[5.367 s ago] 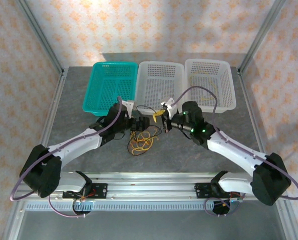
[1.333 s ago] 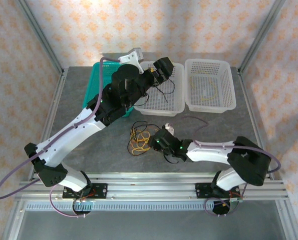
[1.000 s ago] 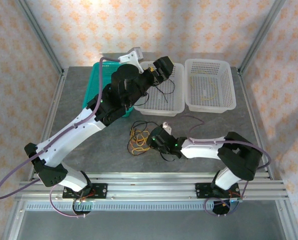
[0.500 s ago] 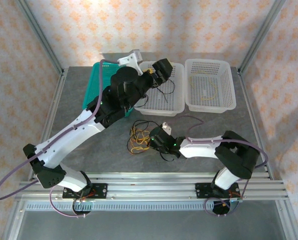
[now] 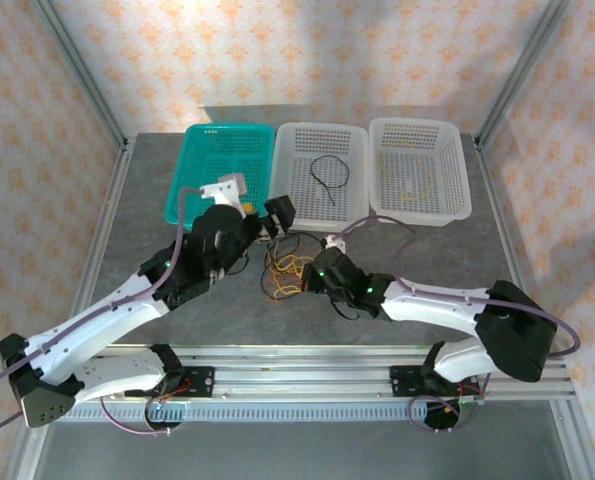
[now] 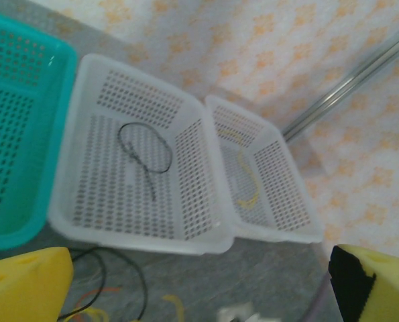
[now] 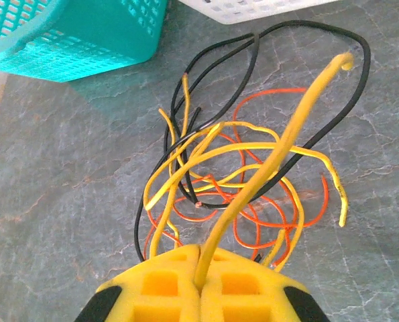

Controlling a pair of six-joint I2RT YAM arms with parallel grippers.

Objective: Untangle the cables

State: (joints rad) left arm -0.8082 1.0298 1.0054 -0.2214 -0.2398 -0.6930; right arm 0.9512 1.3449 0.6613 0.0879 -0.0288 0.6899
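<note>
A tangle of yellow, orange and black cables [image 5: 285, 272] lies on the grey table in front of the baskets. My right gripper [image 5: 313, 273] is at the tangle's right edge. In the right wrist view it [image 7: 200, 258] is shut on a thick yellow cable [image 7: 279, 147] that rises from its pads over the tangle [image 7: 219, 194]. My left gripper [image 5: 273, 222] hovers high above and behind the tangle, open with nothing between its fingers [image 6: 25, 282]. A single black cable [image 5: 329, 180] [image 6: 142, 151] lies in the middle white basket, and a yellow cable [image 5: 417, 190] [image 6: 247, 181] lies in the right one.
Three baskets stand in a row at the back: a teal basket [image 5: 192, 190] [image 7: 72, 33], a middle white basket [image 5: 287, 140] and a right white basket [image 5: 457, 170]. Metal frame posts [image 5: 517, 80] stand at the table's corners.
The left arm has pulled back from over the middle basket and is now high above and behind the tangle, still open. The right gripper has shut on the yellow cable.
</note>
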